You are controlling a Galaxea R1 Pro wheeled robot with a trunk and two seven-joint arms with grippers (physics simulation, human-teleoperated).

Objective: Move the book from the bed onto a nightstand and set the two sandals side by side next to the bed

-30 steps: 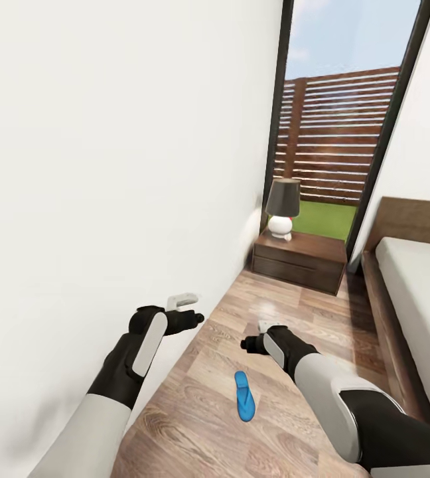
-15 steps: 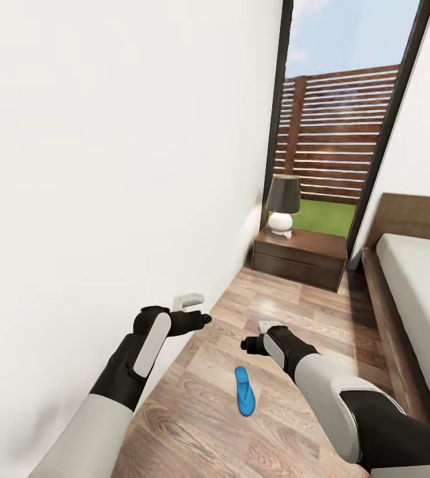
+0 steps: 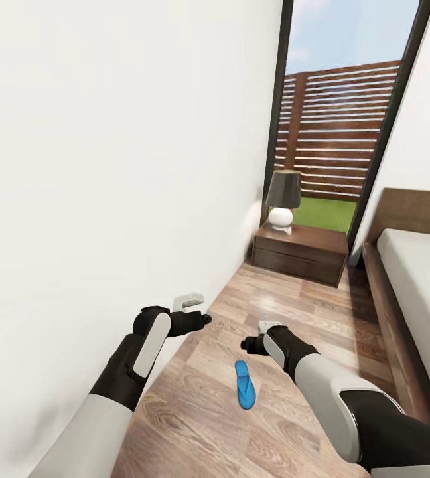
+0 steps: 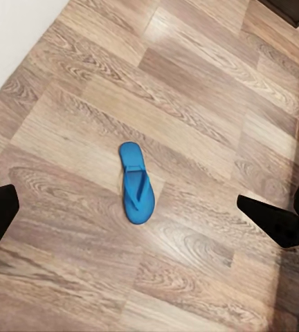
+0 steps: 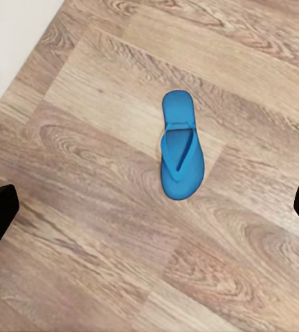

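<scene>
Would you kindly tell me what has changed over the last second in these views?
The head camera has shifted a little, so the nightstand and blue sandal sit slightly higher. The left gripper has edged to the right. The sandal lies flat on the floor, ungrasped, and the right gripper hovers as before.

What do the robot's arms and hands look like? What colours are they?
Both arms have smooth white shells on the upper parts and black forearms, each with a long pale grey panel. The left gripper has black fingers on a black wrist. The right gripper looks the same. In the wrist views, the fingertips look black.
</scene>
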